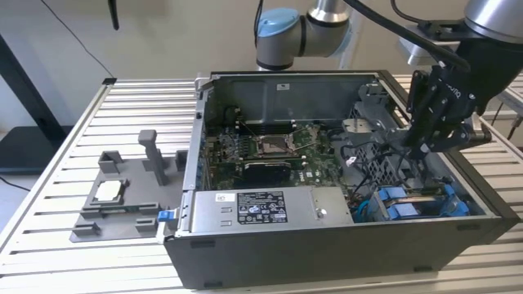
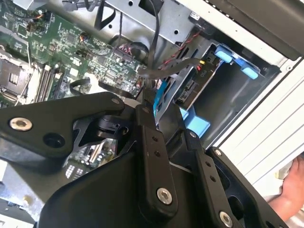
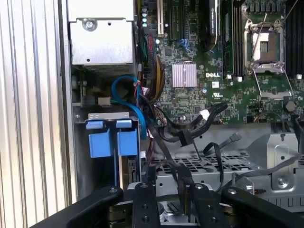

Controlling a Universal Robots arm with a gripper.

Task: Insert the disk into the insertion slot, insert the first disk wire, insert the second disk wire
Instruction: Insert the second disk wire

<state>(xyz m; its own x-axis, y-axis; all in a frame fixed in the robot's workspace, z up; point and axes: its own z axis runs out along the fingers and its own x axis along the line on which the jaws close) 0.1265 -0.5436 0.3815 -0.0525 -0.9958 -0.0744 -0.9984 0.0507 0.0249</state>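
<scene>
Black linkage bars of my gripper (image 2: 146, 102) are drawn together on a black wire (image 2: 153, 47). The wire curves away from the pinch point.

1. Position. In the exterior view, my gripper (image 1: 415, 154) hangs inside the open computer case (image 1: 327, 257) at the exterior view's right. It sits between the motherboard (image 1: 270, 147) and the case's side wall. It is near the insertion slot (image 1: 368, 211) but does not touch it.

2. Disk. The disk (image 2: 190, 90) is seated in the insertion slot (image 2: 232, 95). Its blue carrier tabs stand at the slot's mouth. In the second wrist view its connector end faces my gripper.

3. Wiring. A grey flat connector (image 2: 166, 70) with red and black leads lies just beside that end of the disk. I cannot tell whether it is plugged in.

4. Surroundings. The power-supply box (image 1: 261, 208) lies along the case's near edge, beside the slot. The processor socket (image 3: 266, 42) is on the motherboard, well apart from my gripper (image 3: 173, 190). The case rests on a slatted table (image 1: 82, 269).
</scene>
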